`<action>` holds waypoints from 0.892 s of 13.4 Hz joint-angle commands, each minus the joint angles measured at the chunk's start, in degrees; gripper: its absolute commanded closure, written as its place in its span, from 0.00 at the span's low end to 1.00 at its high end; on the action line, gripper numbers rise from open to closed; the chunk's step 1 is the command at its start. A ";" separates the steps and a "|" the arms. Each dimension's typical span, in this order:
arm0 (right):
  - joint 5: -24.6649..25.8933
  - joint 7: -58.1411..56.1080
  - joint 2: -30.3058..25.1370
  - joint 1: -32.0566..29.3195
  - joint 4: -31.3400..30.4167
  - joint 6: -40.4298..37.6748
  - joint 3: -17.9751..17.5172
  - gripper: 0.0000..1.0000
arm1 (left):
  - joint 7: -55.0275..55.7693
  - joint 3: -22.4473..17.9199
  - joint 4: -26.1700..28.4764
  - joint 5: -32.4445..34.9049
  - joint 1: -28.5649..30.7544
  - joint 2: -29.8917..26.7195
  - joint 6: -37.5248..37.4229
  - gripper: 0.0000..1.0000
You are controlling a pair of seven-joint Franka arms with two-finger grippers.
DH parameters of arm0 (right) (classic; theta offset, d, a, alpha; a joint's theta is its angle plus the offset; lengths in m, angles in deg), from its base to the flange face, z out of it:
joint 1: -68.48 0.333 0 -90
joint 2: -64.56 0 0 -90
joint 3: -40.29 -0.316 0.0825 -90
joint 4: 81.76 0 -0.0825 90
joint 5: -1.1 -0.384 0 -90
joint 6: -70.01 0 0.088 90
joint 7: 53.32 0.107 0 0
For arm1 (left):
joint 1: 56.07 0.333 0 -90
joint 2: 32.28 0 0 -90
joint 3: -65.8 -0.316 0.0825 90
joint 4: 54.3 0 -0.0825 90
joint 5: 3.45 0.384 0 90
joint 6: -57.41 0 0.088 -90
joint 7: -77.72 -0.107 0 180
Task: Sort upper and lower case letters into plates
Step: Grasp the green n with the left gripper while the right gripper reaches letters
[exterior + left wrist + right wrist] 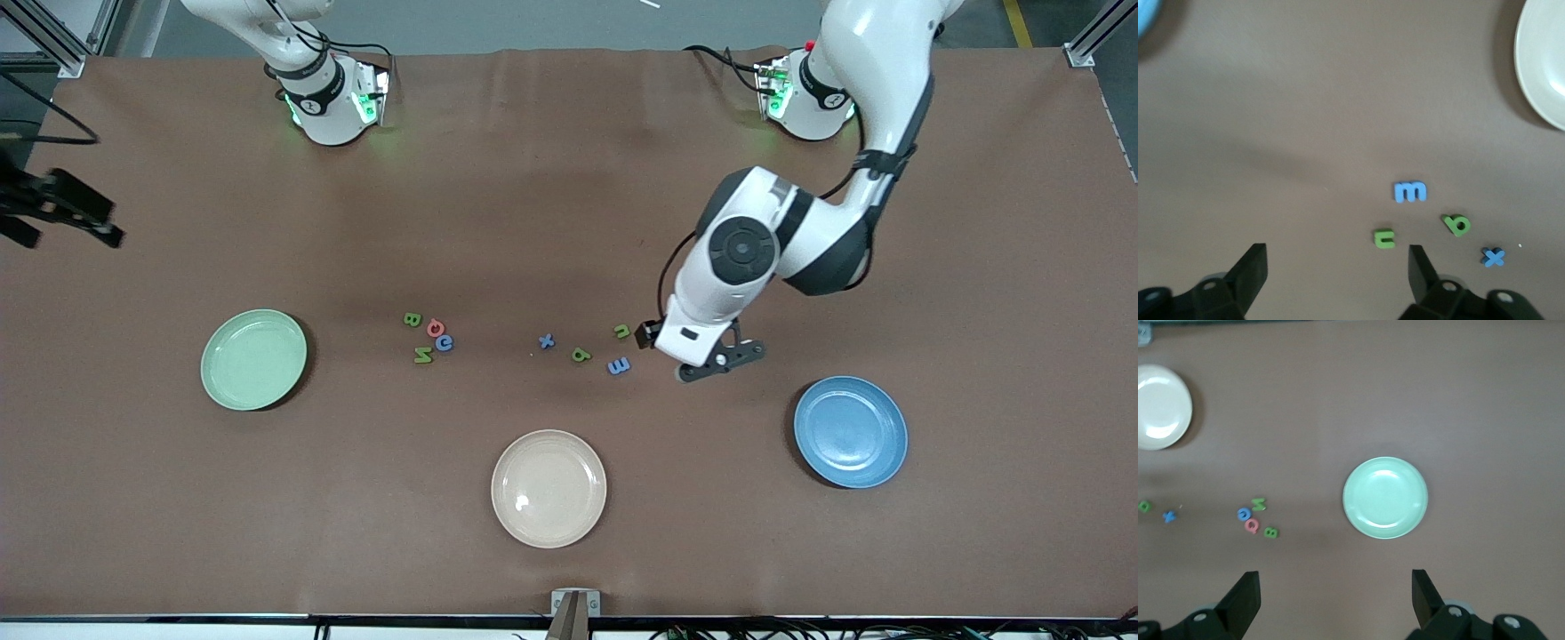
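Nearest the camera sits the cream plate [548,488], which we leave out of the sorting. The mint plate [253,359] lies toward the right arm's end of the surface, the blue plate [851,431] toward the left arm's end. All eight letters lie between them on the surface in two clusters, green B [412,319] in one, blue m [619,365] in the other. Our left tool [722,360] hangs just beside the green n [622,332], fingers spread wide and empty, likely lining up a pick. Our right tool [1335,597] waits wide open, empty, well off to the side of the mint plate.
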 commanded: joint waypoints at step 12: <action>-3.20 2.08 17.08 16.55 -0.80 8.39 0.08 0.00 | 12.65 -0.54 -0.18 1.11 -6.87 11.87 11.49 0.36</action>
